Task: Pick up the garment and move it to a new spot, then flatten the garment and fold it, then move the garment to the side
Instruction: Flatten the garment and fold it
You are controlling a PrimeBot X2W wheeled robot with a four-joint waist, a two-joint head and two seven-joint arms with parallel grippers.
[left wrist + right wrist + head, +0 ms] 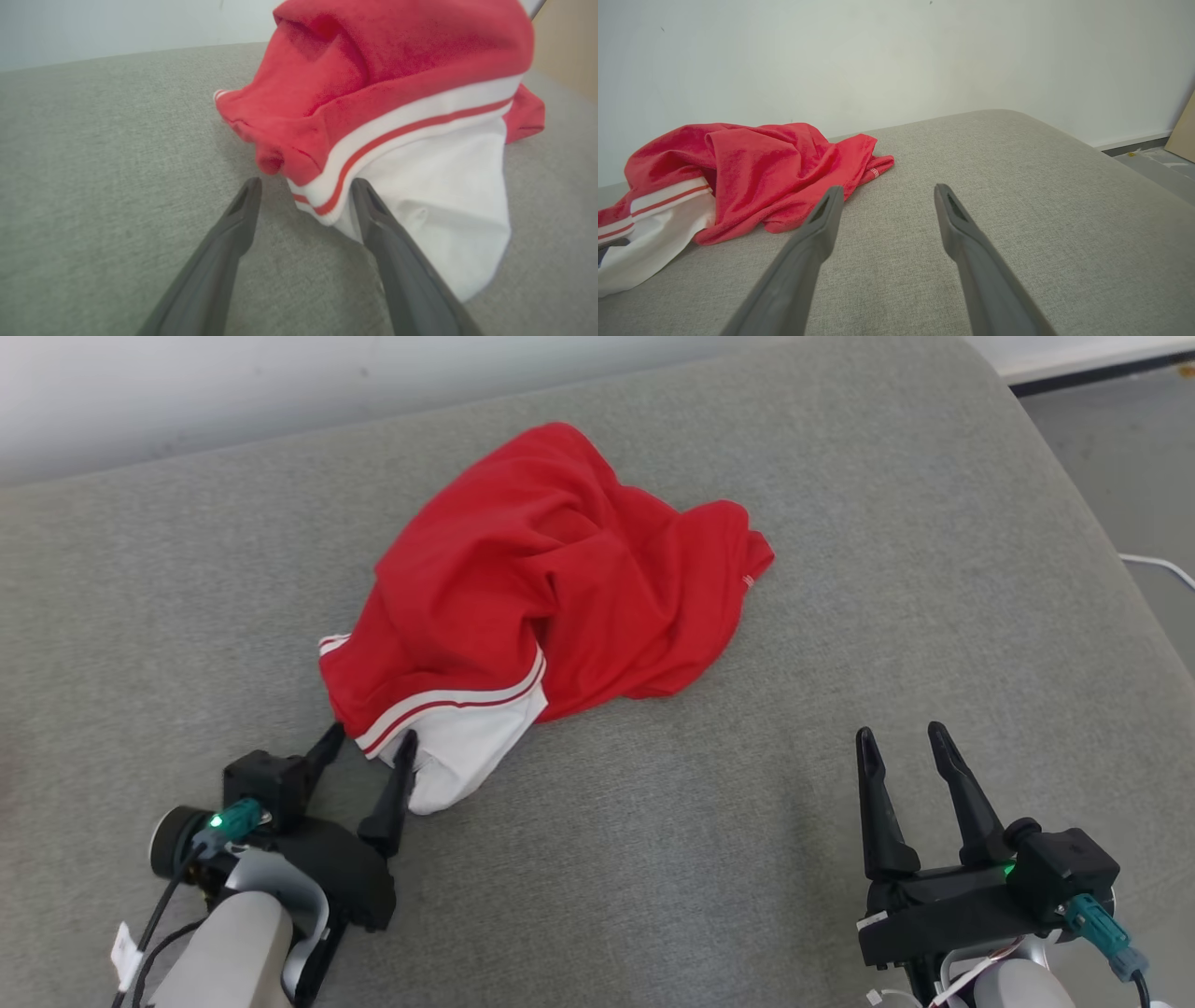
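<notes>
Two sets of jaws, both spread wide, neither clamped on anything. On the left gripper (372,735) the long dark fingers straddle the near corner of the garment (541,579). One tip sits by the red fold and the other lies against the white panel. The striped hem sits between the tips, not pinched. The right gripper (901,731) is well apart from the garment, out to the right over bare cushion (747,821), with nothing between its fingers. Fingers on both are matte dark grey and tapered, with a narrow recess near each tip. Each wrist has a black housing, a green light and a teal plug

The garment is a crumpled heap, left of centre on the cushion, spread from near the left gripper back toward the wall (140,392). It is mostly bright red, soft jersey-type cloth with a slightly fuzzy surface and deep loose folds. One rounded hump rises at the far side and a flatter flap runs out to the right. Along the near hem runs a white band with a thin red stripe. A plain smooth white panel spills out under it toward the robot. A tiny white mark shows on the far right edge

The cushion is grey woven upholstery with a visible coarse weave, flat, with a rounded far right corner. The wall is pale and smooth. To the right is grey floor (1120,457) with a thin white cable (1158,565) on it. A tan board (1186,135) shows at the edge of the right wrist view
</notes>
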